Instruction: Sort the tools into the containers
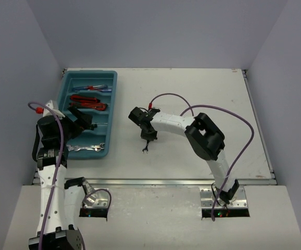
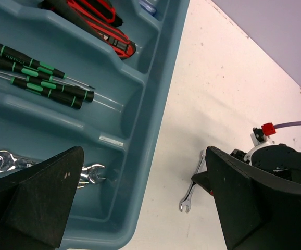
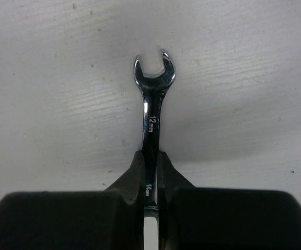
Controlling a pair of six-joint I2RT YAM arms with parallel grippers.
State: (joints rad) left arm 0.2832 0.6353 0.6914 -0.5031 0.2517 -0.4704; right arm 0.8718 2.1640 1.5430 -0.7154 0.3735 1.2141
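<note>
My right gripper (image 1: 149,137) is shut on a silver open-end wrench (image 1: 146,148) right of the tray. In the right wrist view the gripper (image 3: 150,166) pinches the shaft of the wrench (image 3: 153,99), marked 12 mm, with its open head pointing away, close over the white table. The teal tray (image 1: 113,112) holds blue/red screwdrivers (image 1: 96,88), red-black utility knives (image 1: 88,101), black-green screwdrivers (image 2: 41,83) and wrenches (image 1: 88,148). My left gripper (image 1: 83,121) hangs open and empty over the tray's right side. Through my left gripper (image 2: 145,208) I also see the held wrench (image 2: 192,187).
The tray's right rim (image 2: 155,120) lies between the two grippers. The right arm's purple cable (image 1: 213,109) loops over the table's middle right. Walls close the table on the left, back and right.
</note>
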